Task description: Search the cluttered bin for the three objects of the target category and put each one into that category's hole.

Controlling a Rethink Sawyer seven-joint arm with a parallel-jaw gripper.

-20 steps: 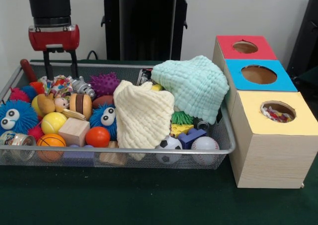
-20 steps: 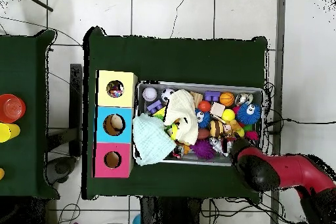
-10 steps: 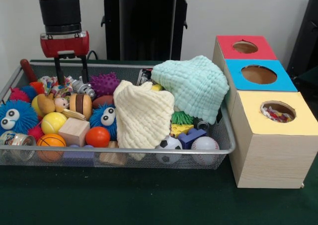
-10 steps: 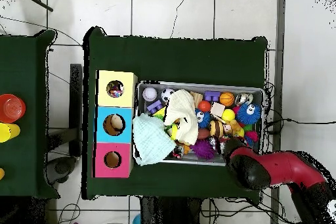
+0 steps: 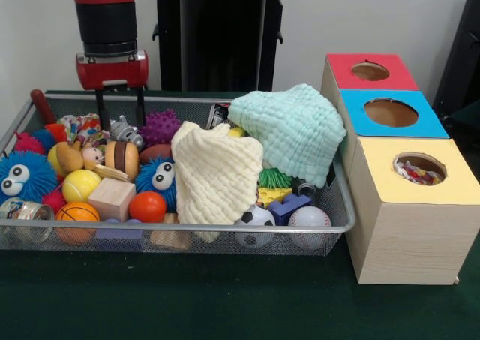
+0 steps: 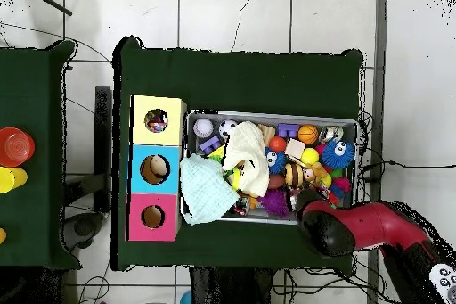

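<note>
From the front, we see the pincer (image 5: 120, 109) spread and empty over the bin's (image 5: 180, 227) far rim, beside the purple spiky ball (image 5: 159, 126). Overhead, our arm (image 6: 356, 229) crosses the bin's edge; the three-hole box (image 6: 157, 168) touches the opposite end.

Box (image 5: 405, 205) of pale wood grain, tops red (image 5: 369, 71), blue (image 5: 391, 113) and yellow (image 5: 418, 170); green table cover (image 5: 225, 302); silver mesh bin (image 5: 180, 233). Cloths: mint (image 5: 294, 130) at 2 o'clock in the bin, cream (image 5: 217, 173) at centre, both waffle-textured. Toys: blue fuzzy balls (image 5: 22, 176) with white eyes at 9 o'clock, purple spiky ball (image 5: 159, 126) at 11, orange ball (image 5: 147, 206), yellow ball (image 5: 80, 185), black-and-white football (image 5: 255, 218), red-stitched white baseball (image 5: 309, 218); red and black arm (image 5: 109, 32).
</note>
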